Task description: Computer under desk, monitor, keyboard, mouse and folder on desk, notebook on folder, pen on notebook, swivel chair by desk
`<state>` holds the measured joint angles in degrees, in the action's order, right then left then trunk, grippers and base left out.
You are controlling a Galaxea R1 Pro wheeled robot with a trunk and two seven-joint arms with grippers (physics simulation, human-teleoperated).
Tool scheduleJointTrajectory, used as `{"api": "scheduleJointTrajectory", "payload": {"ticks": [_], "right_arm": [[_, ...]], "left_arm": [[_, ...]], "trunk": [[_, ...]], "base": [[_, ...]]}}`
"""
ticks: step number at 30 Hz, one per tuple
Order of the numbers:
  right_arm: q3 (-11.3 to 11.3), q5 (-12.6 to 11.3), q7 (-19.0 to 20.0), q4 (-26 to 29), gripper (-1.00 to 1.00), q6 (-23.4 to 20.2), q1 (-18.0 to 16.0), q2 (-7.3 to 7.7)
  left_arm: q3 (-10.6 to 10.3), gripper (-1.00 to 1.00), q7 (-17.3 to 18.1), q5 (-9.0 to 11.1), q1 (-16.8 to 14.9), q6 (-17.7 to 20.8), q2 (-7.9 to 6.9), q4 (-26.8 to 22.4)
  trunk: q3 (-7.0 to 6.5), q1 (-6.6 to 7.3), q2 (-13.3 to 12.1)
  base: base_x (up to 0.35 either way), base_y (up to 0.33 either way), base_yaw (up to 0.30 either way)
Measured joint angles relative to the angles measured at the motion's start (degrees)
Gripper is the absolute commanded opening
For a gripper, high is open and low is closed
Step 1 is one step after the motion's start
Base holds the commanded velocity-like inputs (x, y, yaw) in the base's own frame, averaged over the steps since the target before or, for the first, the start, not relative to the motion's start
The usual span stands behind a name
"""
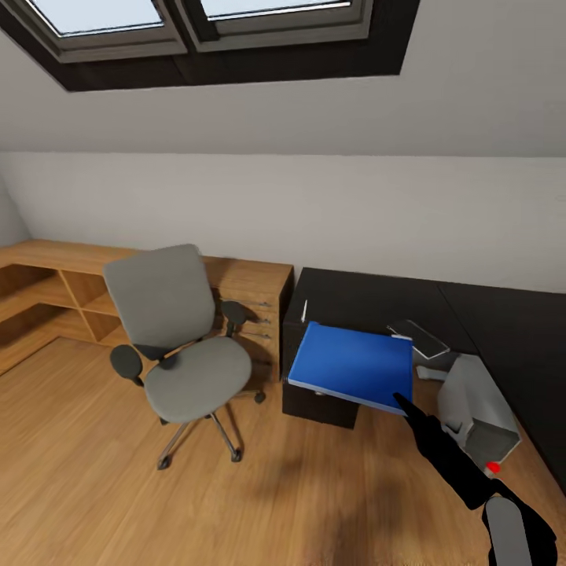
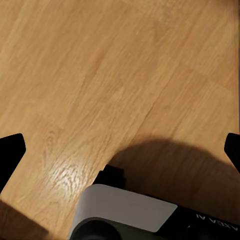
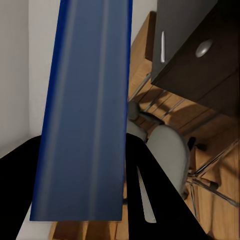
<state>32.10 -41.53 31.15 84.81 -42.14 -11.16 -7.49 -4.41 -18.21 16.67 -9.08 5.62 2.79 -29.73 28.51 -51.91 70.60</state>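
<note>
My right gripper (image 1: 402,404) is shut on the corner of the bright blue folder (image 1: 354,365), holding it flat in the air in front of the black desk (image 1: 362,299). In the right wrist view the folder (image 3: 85,115) runs edge-on between the black fingers (image 3: 155,175). The grey swivel chair (image 1: 177,346) stands on the floor left of the desk with a bare seat. A thin whitish pen (image 1: 304,309) lies at the desk's left end. A flat grey notebook (image 1: 418,336) rests on the desk beyond the folder. The light grey computer (image 1: 475,409) stands by the desk at the right. My left gripper (image 2: 120,145) hangs open over the floor.
A light wooden drawer unit (image 1: 255,303) and low wooden shelving (image 1: 47,287) run along the wall behind the chair. Wooden floor (image 1: 94,487) stretches in front. The ceiling slopes down with skylights (image 1: 196,16). A desk drawer knob (image 3: 203,48) shows in the right wrist view.
</note>
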Motion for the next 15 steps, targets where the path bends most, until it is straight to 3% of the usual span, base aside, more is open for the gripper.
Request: {"api": "scheduleJointTrajectory", "payload": {"ticks": [6, 12, 15], "right_arm": [[0.0, 0.0, -0.2, 0.0, -1.00, 0.1, 0.0, 0.00], [0.0, 0.0, -0.2, -0.1, -1.00, 0.3, 0.0, -0.02], [0.0, 0.1, -0.2, -0.1, -1.00, 0.7, 0.0, -0.06]], "left_arm": [[0.0, 1.00, 0.0, 0.0, 0.0, -0.1, 0.00, 0.1], [0.3, 1.00, 0.0, -0.1, 0.0, -5.8, 0.07, 0.1], [0.3, 1.00, -0.1, -0.1, 0.0, -6.7, 0.08, 0.1]], "trunk": [[0.29, 0.00, 0.0], [0.57, 0.00, 0.0], [0.72, 0.00, 0.0]], "base": [[0.000, 0.000, -0.227], [0.000, 0.000, -0.227], [0.000, 0.000, -0.227]]}}
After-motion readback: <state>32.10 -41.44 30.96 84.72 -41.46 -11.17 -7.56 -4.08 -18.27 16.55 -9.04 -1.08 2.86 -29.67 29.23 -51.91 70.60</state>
